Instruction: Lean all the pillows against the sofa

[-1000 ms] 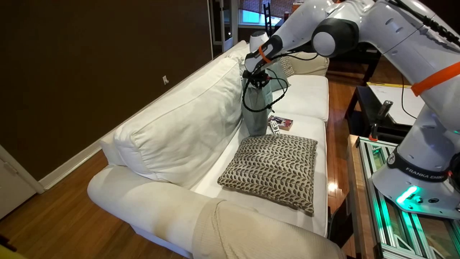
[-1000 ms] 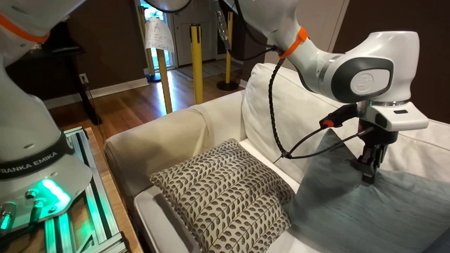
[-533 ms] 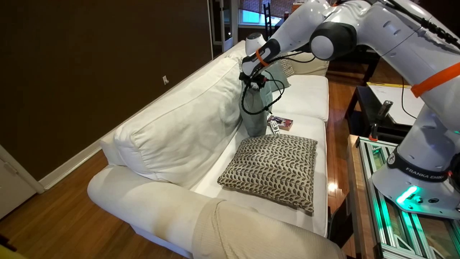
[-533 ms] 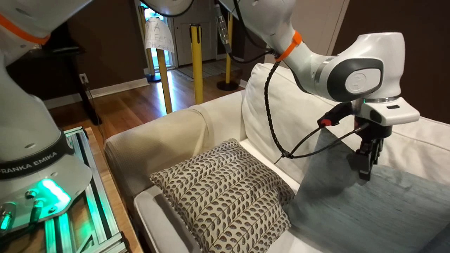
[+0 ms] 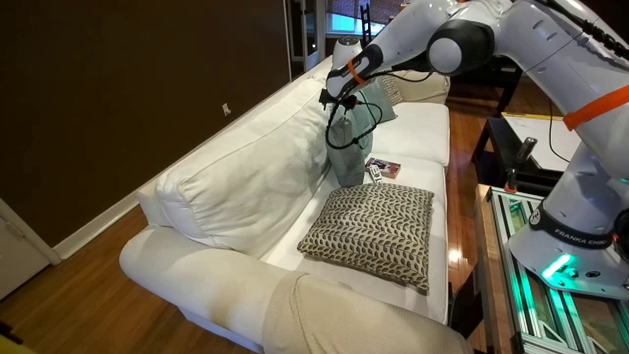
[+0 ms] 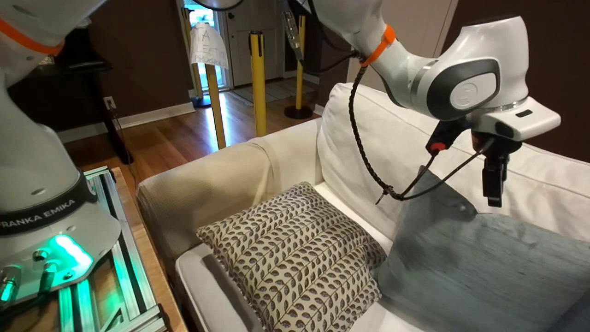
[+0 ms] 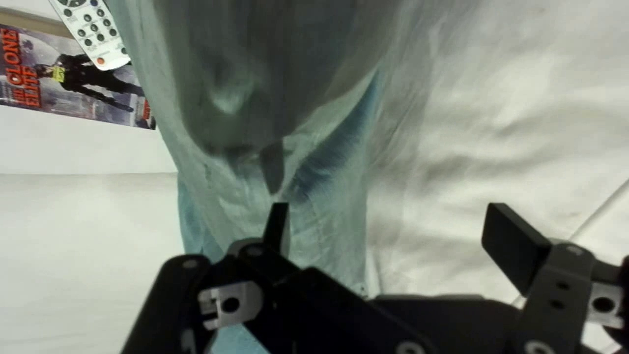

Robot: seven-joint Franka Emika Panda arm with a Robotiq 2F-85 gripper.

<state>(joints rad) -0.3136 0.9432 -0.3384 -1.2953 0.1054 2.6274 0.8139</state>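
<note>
We are seeing the black two-fingered gripper (image 7: pixel 385 223) hanging with its jaws standing wide apart; in the wrist view one side is showing over teal cloth and the opposite side over white fabric. Just below the jaws, a plain light teal-blue square pillow (image 6: pixel 488 272) is standing upright, its top edge sagging into a dip. It is resting against the puffy, rumpled back cushion (image 6: pixel 396 138) of the long white fabric sofa (image 5: pixel 191 265). In an exterior view we are making out a narrow gap between jaws and cloth.

A braided black cable (image 6: pixel 389 191) is dangling in front of that pillow's upper corner, and the white robot arm (image 5: pixel 398 42) with orange straps is covering part of the sofa in an exterior view. Beside the teal pillow, a white remote control (image 7: pixel 92 32) with dark round buttons is lying partly over a grey paperback (image 7: pixel 73 78) with red lettering.

Nearer a rounded armrest (image 6: pixel 221 177), a large cream leaf-print pillow (image 6: pixel 295 253) is lying flat on the seat, one side meeting the teal pillow's lower corner; we are not able to tell whether the two are pressing together. Towards the sofa's far end, a second plain teal-blue pillow (image 5: pixel 383 98) is leaning, with a pale patterned pillow (image 5: pixel 393 91) showing only in part behind it.

Across a strip of wooden floor, a wood-edged stand (image 5: pixel 493 270) with metal rails is carrying the arm's base. Beyond the armrest, yellow posts (image 6: pixel 258 83) are standing, one wearing a handwritten paper sign (image 6: pixel 208 46).
</note>
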